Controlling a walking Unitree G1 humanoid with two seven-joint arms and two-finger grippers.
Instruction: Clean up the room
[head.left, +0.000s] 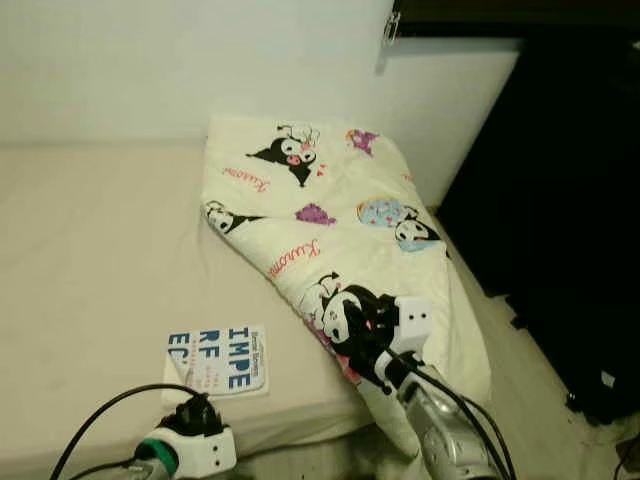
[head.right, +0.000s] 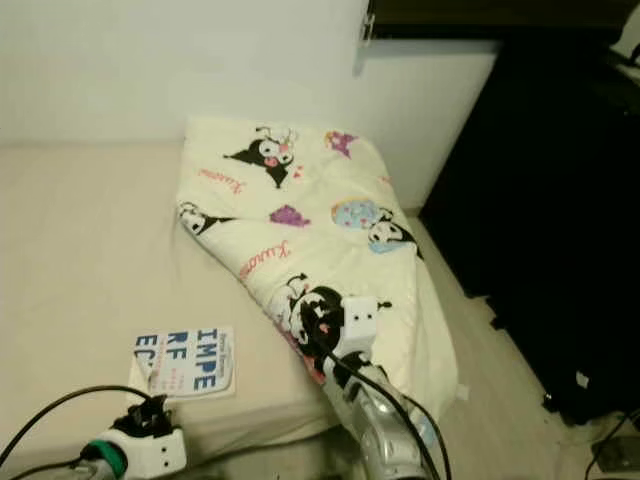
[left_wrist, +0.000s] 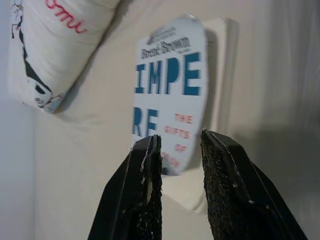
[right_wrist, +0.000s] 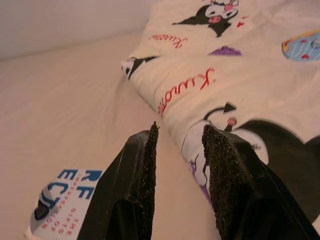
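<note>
A cream blanket (head.left: 320, 200) printed with black cartoon characters lies folded across the right side of the beige bed (head.left: 90, 250), one corner hanging over the bed's edge. A white book (head.left: 225, 362) with blue letters lies flat near the front edge. My left gripper (left_wrist: 180, 140) is low at the front left, just short of the book, open with nothing between its fingers. My right gripper (right_wrist: 180, 130) hovers over the blanket's near corner (head.left: 365, 335), open and empty, with the book (right_wrist: 65, 200) off to its side.
A white wall runs behind the bed. Tall dark furniture (head.left: 570, 200) stands to the right, with a strip of pale floor (head.left: 520, 370) between it and the bed. Black cables trail from both wrists.
</note>
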